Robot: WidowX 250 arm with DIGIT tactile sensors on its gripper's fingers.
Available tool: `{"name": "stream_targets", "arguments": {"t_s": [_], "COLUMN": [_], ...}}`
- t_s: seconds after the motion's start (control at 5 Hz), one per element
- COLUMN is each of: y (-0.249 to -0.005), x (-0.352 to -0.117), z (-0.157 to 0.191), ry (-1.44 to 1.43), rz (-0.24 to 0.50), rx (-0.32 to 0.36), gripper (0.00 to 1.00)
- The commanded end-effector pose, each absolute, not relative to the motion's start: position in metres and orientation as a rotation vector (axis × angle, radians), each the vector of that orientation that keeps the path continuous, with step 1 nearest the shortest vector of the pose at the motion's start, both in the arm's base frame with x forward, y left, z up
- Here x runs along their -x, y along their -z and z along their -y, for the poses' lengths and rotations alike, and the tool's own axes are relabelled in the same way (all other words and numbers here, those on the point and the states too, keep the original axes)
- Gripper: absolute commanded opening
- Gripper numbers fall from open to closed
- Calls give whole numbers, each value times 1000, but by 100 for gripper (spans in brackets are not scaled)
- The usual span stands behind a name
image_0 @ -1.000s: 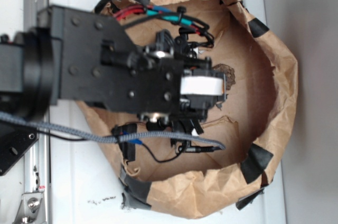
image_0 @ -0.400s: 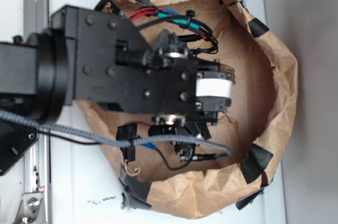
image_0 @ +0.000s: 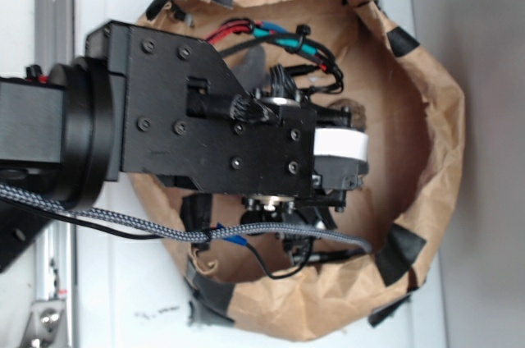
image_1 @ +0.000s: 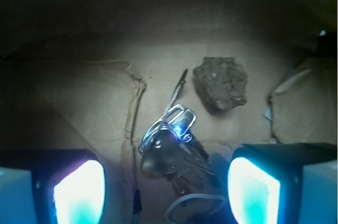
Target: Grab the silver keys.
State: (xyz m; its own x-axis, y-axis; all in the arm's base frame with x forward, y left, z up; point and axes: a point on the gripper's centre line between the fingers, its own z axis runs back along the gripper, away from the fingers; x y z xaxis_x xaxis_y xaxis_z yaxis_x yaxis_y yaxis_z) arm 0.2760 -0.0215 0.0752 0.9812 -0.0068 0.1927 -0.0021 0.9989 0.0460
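While the arm hangs over the paper-lined bowl, the claw (image_1: 166, 184) stands spread: in the wrist view its two glowing fingers (image_1: 79, 191) sit at the bottom corners, well apart, with nothing pinched between them. The silver keys (image_1: 170, 147) lie on the brown paper floor in the gap between those fingers, a little toward the left one and not touching either. Their thin wire ring (image_1: 193, 205) curls at about six o'clock from the bunch, and one long key points up toward twelve.

At roughly one o'clock from the keys sits a brown lumpy rock (image_1: 221, 82), close by but apart from them. A torn seam in the paper (image_1: 134, 105) runs down at about ten o'clock.

I judge this to be the approach step: the claw is nearing the keys but has not closed. The next move calls for a move forward and down until the fingertips bracket the bunch, then a squeeze, keeping clear of the rock so it is not caught too. The keys lie flat and thin, so the fingers likely need to reach nearly to the paper.

From the outside view the black arm (image_0: 197, 143) covers only the left part of the crumpled paper wall (image_0: 439, 143), and the keys are hidden beneath it. A white label (image_0: 340, 144) on the wrist looks blank; I can read no writing or brand anywhere.
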Motion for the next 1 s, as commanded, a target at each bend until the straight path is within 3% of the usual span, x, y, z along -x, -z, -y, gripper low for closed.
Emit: {"name": "stream_targets", "arguments": {"t_s": [0.0, 0.4, 0.6, 0.8], "y": [-72, -59, -60, -64], "x": [-298, -309, -308, -302], "z": [28, 17, 15, 14], "ry": [12, -13, -23, -16], "rz": [222, 231, 246, 260], "rx": [-22, -73, -62, -57], "gripper": [100, 100, 0, 0]}}
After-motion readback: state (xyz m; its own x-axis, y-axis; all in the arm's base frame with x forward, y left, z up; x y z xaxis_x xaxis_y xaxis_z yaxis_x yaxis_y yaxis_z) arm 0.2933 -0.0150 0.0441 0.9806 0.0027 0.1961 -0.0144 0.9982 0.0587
